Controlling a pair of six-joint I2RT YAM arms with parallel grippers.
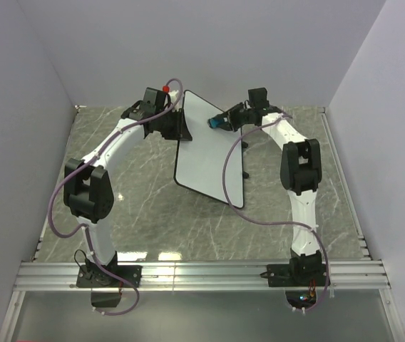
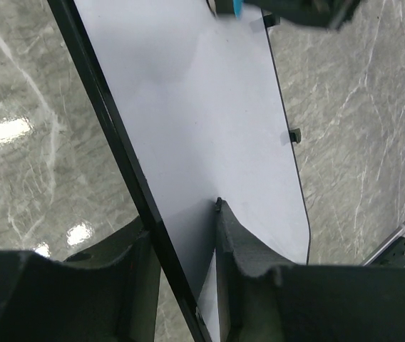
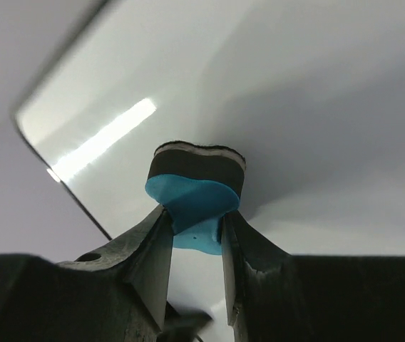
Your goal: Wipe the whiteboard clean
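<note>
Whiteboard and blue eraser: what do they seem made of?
The whiteboard: smooth glossy panel, perhaps coated plastic or metal; it mirrors a light streak. The eraser: seemingly soft blue foam with dark felt pad, dented where the right end effector pinches it.

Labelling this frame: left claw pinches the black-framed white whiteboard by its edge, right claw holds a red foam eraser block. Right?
No: the foam eraser block is blue, not red, as the right wrist view shows. Otherwise right: the left claw pinches the black-framed white whiteboard by its edge, and the right claw holds the eraser.
</note>
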